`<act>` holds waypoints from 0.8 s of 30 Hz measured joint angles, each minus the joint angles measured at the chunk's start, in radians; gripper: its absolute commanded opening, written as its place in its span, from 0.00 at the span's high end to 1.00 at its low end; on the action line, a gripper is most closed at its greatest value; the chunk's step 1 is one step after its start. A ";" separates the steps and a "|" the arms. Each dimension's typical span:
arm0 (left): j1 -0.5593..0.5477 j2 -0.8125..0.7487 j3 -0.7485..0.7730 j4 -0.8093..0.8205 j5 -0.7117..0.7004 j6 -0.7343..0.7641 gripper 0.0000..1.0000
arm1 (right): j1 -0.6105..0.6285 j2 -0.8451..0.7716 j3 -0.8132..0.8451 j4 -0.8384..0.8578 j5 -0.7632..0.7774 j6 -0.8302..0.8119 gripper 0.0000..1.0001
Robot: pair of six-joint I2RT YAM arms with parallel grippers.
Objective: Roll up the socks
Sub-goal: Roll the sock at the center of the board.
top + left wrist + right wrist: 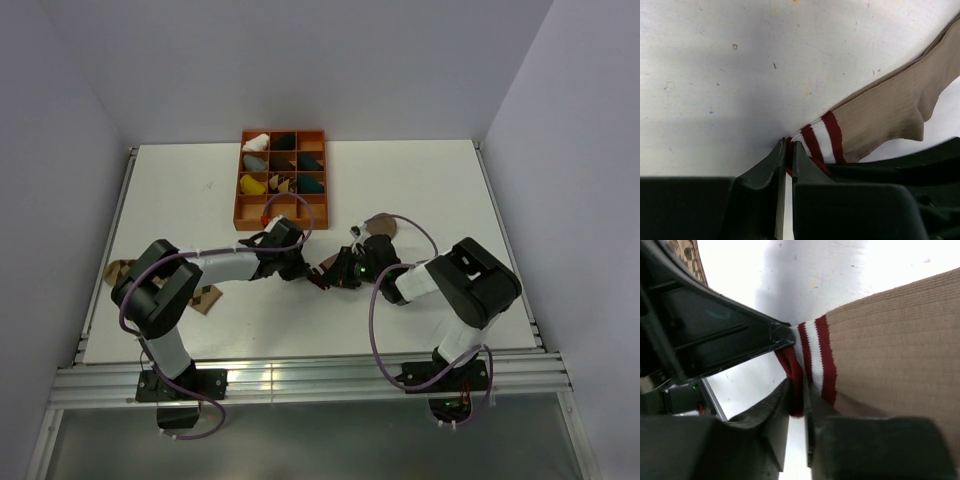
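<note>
The plain tan sock (378, 226) with a red-and-white striped cuff lies on the white table (420, 180) between both arms. My left gripper (303, 266) is shut on the cuff's edge; the left wrist view shows the jaws (788, 146) pinching the red cuff, with the tan sock (890, 107) trailing up and right. My right gripper (333, 274) is starting to open on the same cuff (812, 357) from the other side, its tips (801, 390) around red fabric. The argyle sock (206, 298) lies at the left, partly hidden under the left arm; a piece shows in the right wrist view (687, 255).
An orange compartment tray (283, 226) holding several coloured sock bundles stands at the back centre. The two grippers nearly touch each other; the left gripper's black body (710, 325) fills the right wrist view's upper left. A metal rail (300, 375) runs along the near edge.
</note>
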 measured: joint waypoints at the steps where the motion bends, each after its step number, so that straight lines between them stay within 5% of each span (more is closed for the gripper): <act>1: 0.000 -0.001 0.002 -0.008 -0.003 0.002 1.00 | 0.003 -0.012 0.000 -0.011 0.002 -0.011 0.71; 5: 0.000 -0.018 0.006 -0.053 -0.032 0.022 1.00 | 0.013 -0.077 0.000 -0.046 0.018 -0.050 0.64; 20: 0.000 -0.066 0.031 -0.171 -0.097 0.093 1.00 | 0.039 -0.191 0.018 -0.246 0.183 -0.170 0.63; 24: 0.000 -0.063 0.069 -0.193 -0.100 0.111 1.00 | 0.118 -0.193 0.032 -0.262 0.251 -0.230 0.54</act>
